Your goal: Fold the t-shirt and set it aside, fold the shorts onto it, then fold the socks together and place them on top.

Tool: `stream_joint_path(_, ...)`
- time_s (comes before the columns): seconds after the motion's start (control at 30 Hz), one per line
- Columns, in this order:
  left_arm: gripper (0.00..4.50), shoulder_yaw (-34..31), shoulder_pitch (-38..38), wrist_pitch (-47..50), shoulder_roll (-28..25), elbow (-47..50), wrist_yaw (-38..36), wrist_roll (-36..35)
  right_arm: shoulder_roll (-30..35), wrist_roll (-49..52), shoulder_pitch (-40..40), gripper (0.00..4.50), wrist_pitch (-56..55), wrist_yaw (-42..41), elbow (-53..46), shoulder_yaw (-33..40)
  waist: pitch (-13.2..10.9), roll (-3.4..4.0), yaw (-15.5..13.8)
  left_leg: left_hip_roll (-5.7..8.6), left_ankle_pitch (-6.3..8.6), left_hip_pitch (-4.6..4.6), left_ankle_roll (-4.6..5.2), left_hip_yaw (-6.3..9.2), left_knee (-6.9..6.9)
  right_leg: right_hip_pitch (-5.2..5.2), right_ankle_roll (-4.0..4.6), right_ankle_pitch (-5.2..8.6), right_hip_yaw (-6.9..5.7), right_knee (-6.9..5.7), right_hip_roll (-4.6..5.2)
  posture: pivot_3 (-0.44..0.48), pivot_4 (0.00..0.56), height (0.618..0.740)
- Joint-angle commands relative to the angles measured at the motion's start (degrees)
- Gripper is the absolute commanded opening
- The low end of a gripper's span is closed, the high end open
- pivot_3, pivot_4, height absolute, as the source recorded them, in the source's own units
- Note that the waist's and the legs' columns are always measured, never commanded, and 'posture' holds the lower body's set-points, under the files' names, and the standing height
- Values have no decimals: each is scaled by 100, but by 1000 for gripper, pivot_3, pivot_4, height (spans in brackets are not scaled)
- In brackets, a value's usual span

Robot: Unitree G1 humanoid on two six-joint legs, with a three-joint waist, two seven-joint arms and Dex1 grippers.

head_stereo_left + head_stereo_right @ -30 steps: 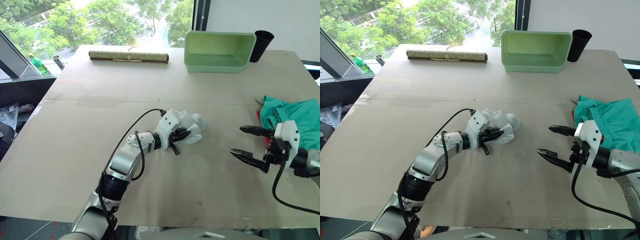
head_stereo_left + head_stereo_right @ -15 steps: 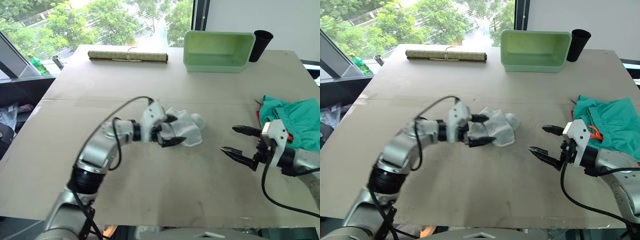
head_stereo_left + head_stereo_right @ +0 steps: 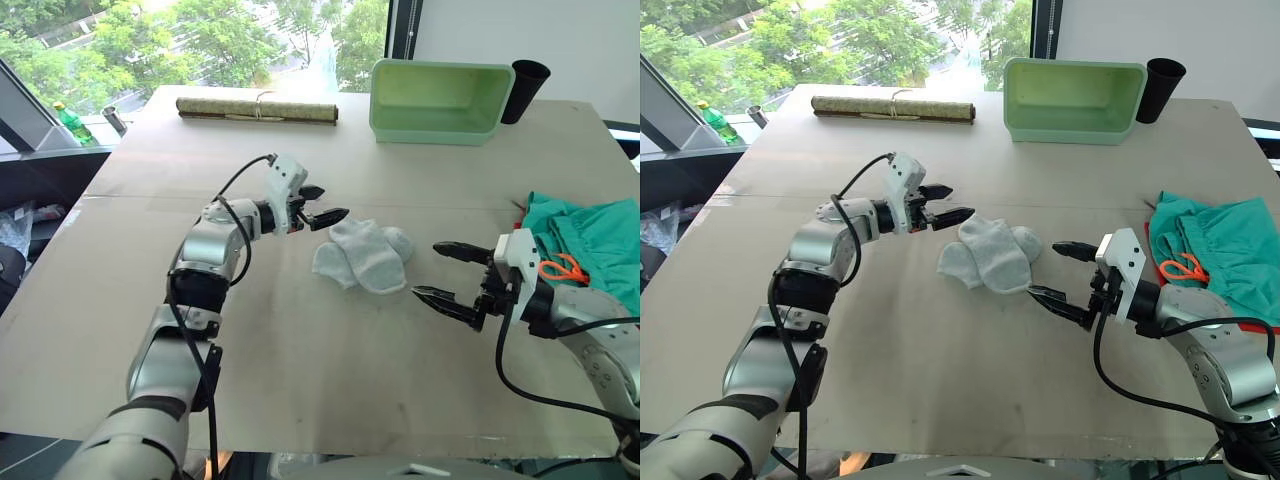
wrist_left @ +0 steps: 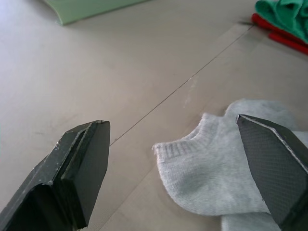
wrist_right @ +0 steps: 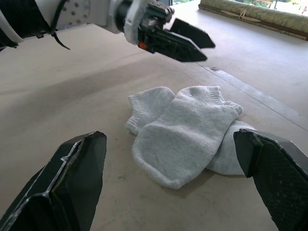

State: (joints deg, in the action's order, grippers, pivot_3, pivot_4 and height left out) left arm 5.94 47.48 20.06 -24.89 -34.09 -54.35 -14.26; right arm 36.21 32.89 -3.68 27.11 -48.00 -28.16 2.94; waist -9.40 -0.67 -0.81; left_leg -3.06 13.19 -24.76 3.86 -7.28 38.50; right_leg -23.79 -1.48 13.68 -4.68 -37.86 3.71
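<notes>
Socks (image 3: 992,256): pair of light grey ankle socks lying mid-table (image 3: 940,400), one laid partly over the other, not aligned; ribbed cuffs, soft knit, a bit rumpled. Lie free, neither gripper touching.

L gripper (image 3: 944,214) just beside socks on their far-left side, fingers spread, holding nothing. R gripper (image 3: 1058,271) near socks' right edge, fingers wide apart, also empty, aimed at the pile. Judgement: the two sit either side of the pair, prob. to square the socks up and fold them together.

Shorts (image 3: 1225,245): teal, soft, bunched at table's right edge, orange drawstring (image 3: 1181,268) showing; red T-shirt (image 4: 281,33) only a thin strip under them. So the stack seems already set aside there – shirt below, shorts on top – waiting for socks.

Far side: pale green plastic bin (image 3: 1072,88), black cup (image 3: 1158,90), rolled mat (image 3: 895,107) tied w/ cord. Table is matte, beige, seam across it
</notes>
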Motion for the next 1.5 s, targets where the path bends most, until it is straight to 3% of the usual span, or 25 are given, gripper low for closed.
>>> stream_joint_path(0.03,4477,122,371,-366,134,-806,-338,256,-13,165,6,4500,-17,75,-250,187,0,0,1,0,0,0,0,0,0,0,0,0,1,0,0,0,150,740)
stream_joint_path(0.23,4477,390,839,-1328,305,-2206,-391,899,44,270,319,4500,89,294,-614,353,-3,-8,-4,-1,14,-1,23,3,0,0,1,0,-3,-1,2,0,150,740)
stream_joint_path(0.27,4237,423,864,-1442,320,-2323,-419,979,55,267,359,4500,89,317,-640,370,-3,-9,-2,-1,14,-1,23,2,1,0,1,0,-2,-1,3,0,150,740)
stream_joint_path(0.43,2430,360,899,-1642,362,-2530,-873,1023,73,299,440,4500,104,362,-705,461,-2,-10,2,-1,15,0,25,2,2,0,2,-1,-2,-2,6,0,150,740)
stream_joint_path(0.47,1752,340,898,-1644,357,-2523,-974,1011,77,312,442,4500,104,360,-706,463,-2,-10,3,-1,15,0,25,2,2,0,2,-1,-3,-3,5,0,150,740)
stream_joint_path(0.5,1476,319,891,-1641,349,-2503,-1075,993,81,328,451,4500,105,356,-714,465,-2,-10,3,-1,15,0,25,2,2,0,2,-1,-3,-3,5,0,150,740)
stream_joint_path(0.6,64,251,846,-1516,321,-2344,-1474,879,94,340,446,4500,88,324,-685,446,-2,-10,4,-1,15,-1,25,2,2,-1,2,-1,-3,-3,5,0,150,740)
stream_joint_path(0.87,64,-539,905,-1351,258,-1886,-1428,297,66,99,313,4500,-31,476,-442,456,-7,-18,7,-3,15,-4,25,3,2,-4,2,-1,-2,-4,5,0,150,740)
stream_joint_path(1.17,64,-827,1041,-586,109,-29,-1693,-289,109,74,100,4500,-166,371,-136,473,-10,-22,4,-2,0,-4,0,2,3,-3,1,-1,-1,-4,3,0,150,740)
stream_joint_path(1.37,64,-880,1958,-1317,312,-148,-1065,-105,78,32,-238,4500,-307,286,167,470,-18,-32,-2,-1,0,-7,0,6,13,0,0,-1,-3,-7,1,0,150,740)
stream_joint_path(1.5,64,-725,2165,-2161,291,-183,-784,208,86,101,-181,4500,-356,261,196,585,-18,-31,18,-1,-1,-2,-1,0,11,0,-1,0,5,-7,-2,0,150,740)
